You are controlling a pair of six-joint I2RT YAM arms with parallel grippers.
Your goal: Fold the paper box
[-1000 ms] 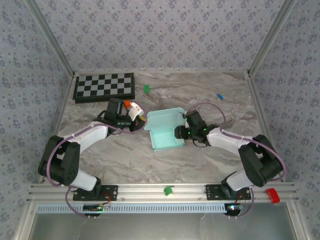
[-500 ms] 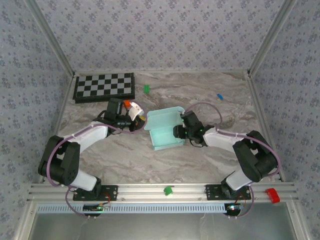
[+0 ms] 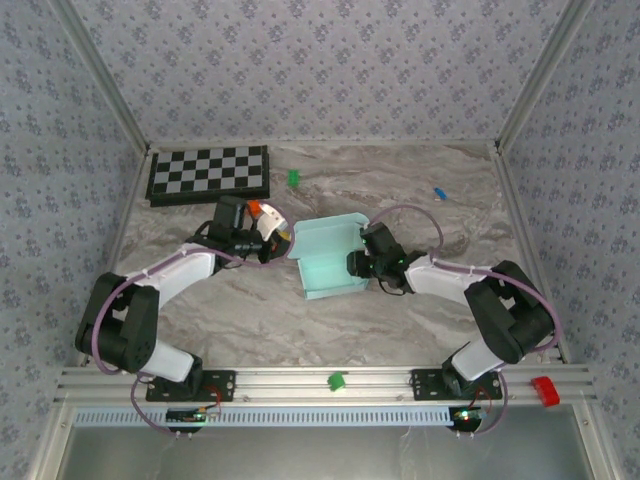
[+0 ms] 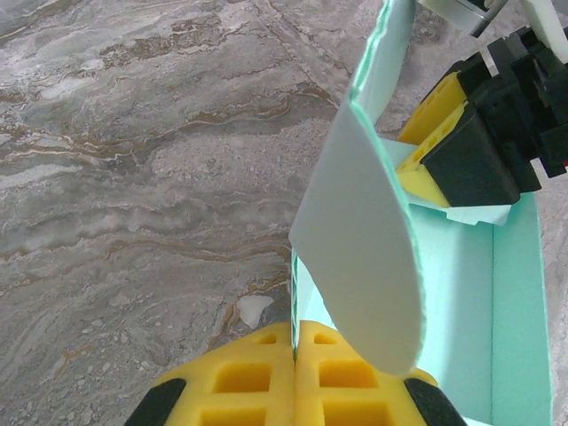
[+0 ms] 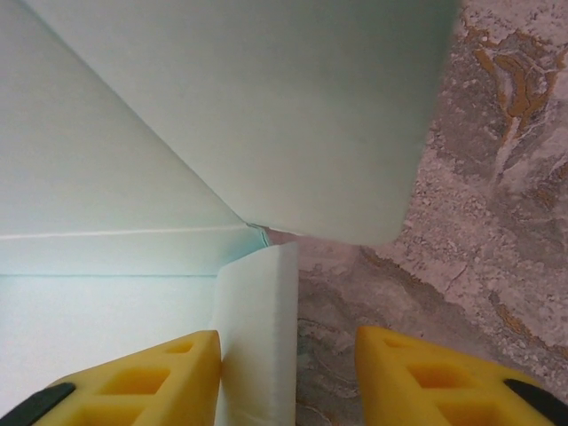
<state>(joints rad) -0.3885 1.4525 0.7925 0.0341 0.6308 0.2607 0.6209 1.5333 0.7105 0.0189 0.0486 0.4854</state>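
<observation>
The pale blue paper box [image 3: 328, 264] stands half formed in the middle of the table, its walls raised and its top unclosed. My left gripper [image 3: 287, 243] is at the box's left side, shut on the thin edge of a side wall [image 4: 294, 293], and a rounded flap [image 4: 359, 257] curls up just beyond the fingers. My right gripper [image 3: 357, 263] reaches into the box's right side with its jaws apart. In the right wrist view a narrow flap [image 5: 257, 342] stands against the left finger [image 5: 142, 377], with a bare gap to the right finger [image 5: 444, 373].
A black-and-white checkerboard [image 3: 209, 175] lies at the back left. A small green piece [image 3: 293, 178] and a small blue piece [image 3: 438, 193] lie near the back edge. A green block [image 3: 337, 380] and a red part [image 3: 543, 388] sit on the front rail.
My right gripper has barely moved at the box's right side and its jaws have narrowed a little. The left gripper keeps its hold and has not moved.
</observation>
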